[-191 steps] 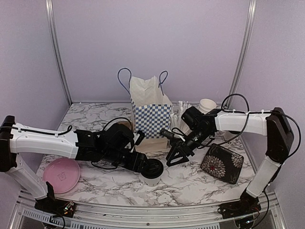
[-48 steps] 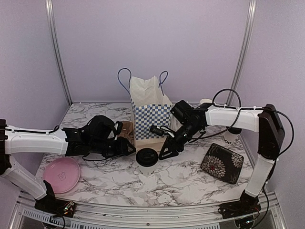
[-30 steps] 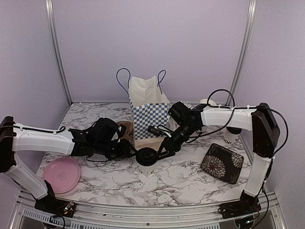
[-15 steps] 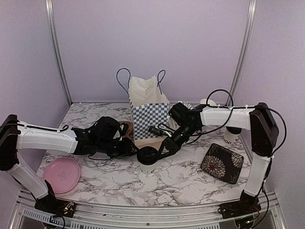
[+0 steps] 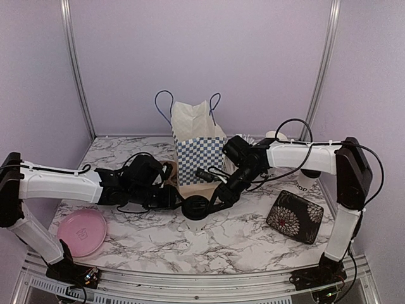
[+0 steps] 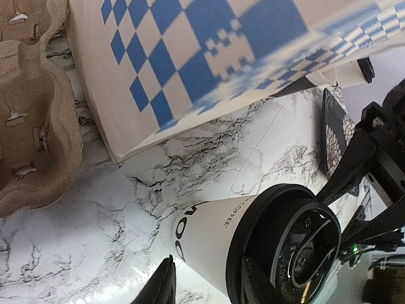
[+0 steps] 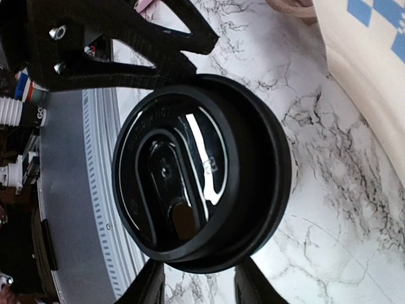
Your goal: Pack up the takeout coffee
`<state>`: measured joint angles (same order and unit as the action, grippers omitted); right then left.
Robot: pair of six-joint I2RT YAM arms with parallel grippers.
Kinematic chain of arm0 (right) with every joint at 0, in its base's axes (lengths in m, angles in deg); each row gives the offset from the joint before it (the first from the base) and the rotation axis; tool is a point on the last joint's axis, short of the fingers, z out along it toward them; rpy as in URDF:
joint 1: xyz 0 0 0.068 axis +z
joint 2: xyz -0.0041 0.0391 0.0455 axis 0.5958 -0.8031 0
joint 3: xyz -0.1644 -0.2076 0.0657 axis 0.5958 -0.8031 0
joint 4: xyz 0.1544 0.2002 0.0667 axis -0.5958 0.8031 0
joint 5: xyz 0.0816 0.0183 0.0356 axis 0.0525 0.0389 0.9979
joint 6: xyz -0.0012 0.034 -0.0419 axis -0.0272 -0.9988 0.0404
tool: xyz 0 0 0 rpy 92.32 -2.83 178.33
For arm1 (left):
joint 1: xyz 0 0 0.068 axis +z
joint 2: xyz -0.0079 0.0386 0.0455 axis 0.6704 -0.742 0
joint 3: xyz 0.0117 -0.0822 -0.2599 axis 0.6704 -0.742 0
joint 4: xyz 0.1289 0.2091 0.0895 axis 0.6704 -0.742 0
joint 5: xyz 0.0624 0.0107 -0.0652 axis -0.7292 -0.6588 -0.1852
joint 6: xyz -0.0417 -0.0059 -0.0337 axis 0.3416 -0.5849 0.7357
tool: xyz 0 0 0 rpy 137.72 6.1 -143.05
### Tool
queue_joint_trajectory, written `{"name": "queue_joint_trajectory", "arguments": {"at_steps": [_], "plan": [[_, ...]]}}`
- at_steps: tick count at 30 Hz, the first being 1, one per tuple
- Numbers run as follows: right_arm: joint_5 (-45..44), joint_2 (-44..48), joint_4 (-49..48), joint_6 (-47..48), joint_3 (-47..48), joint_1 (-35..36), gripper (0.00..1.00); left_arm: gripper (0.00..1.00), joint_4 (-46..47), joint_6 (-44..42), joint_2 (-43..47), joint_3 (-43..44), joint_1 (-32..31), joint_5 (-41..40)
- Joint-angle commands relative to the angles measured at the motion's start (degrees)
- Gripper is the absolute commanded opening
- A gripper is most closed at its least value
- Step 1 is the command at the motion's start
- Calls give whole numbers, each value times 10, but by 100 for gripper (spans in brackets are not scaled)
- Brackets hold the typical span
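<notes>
**Capping step, loading next**

The left tool [image 5: 179, 203] reaches for the coffee cup [image 5: 197, 221], upright on the counter [image 5: 253, 237]. The right tool [image 5: 212, 201] straddles its lid [image 5: 195, 206] (pinching or not, I cannot tell). Next likely calls for lifting it level into the pulp carrier [image 5: 169, 172].

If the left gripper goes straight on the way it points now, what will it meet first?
The coffee cup, which sits just ahead of the left gripper's fingers; beyond it, probably the right gripper.
</notes>
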<state>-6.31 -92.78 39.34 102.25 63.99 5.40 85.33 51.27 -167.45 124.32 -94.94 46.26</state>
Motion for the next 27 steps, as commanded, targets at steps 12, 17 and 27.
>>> {"name": "queue_joint_trajectory", "arguments": {"at_steps": [12, 17, 27], "plan": [[-65, 99, 44, 133, 22, 18, 62, 58, -162, -226, 62, 161, -25, -127], [-57, 99, 60, 173, 31, 19, 62, 61, -196, -271, 57, 193, -16, -157], [16, 171, 118, 367, -44, -10, 67, 98, -117, -527, 152, -8, -109, -61]]}}
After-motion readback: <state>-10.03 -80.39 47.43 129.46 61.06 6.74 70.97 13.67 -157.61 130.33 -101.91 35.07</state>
